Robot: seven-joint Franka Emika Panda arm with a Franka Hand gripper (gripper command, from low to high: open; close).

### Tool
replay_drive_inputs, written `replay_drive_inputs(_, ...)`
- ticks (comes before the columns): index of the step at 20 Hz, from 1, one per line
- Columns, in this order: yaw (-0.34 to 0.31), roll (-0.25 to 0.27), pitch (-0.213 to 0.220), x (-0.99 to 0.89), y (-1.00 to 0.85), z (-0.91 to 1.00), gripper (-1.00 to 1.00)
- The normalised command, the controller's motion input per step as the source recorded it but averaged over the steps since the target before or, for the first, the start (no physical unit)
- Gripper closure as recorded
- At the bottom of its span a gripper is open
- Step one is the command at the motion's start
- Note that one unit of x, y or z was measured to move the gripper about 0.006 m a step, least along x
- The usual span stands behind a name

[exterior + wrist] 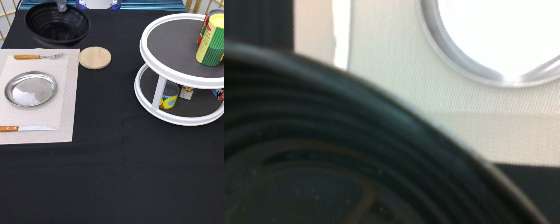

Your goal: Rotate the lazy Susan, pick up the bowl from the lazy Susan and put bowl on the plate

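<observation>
The glossy black ribbed bowl [56,24] is off the lazy Susan [150,50], at the exterior view's top left, beyond the placemat. Only a small grey part of my gripper [62,6] shows at the top edge, shut on the bowl's far rim. The silver plate [31,89] lies bare on the beige placemat [65,100], below the bowl in the exterior view. In the wrist view the bowl [314,165] fills the near part, with the plate's rim [471,70] and the placemat [411,95] beyond it. The white two-tier lazy Susan stands at the exterior view's right.
A yellow-green can [212,40] stands on the lazy Susan's upper shelf; small packets [169,101] lie on the lower one. A light-wood coaster [95,57] lies right of the placemat. A fork [37,57] and a knife [25,128] flank the plate.
</observation>
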Motion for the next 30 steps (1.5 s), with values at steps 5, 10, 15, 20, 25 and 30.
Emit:
replay_drive_inputs(5, -0.106, -0.026, 0.000, -0.21, -0.68, -0.64, 1.00)
replay_drive_inputs(10, -0.071, -0.012, 0.000, -0.34, -0.69, -0.75, 1.00)
replay_drive_inputs(15, -0.063, 0.063, 0.021, -0.22, -0.75, -0.88, 1.00)
replay_drive_inputs(20, -0.033, 0.141, 0.065, 0.04, -0.66, -0.81, 1.00)
replay_drive_inputs(25, 0.012, 0.089, 0.153, 0.21, -0.10, -0.34, 1.00)
replay_drive_inputs(30, 0.060, 0.080, 0.207, 0.37, 0.02, -0.09, 1.00)
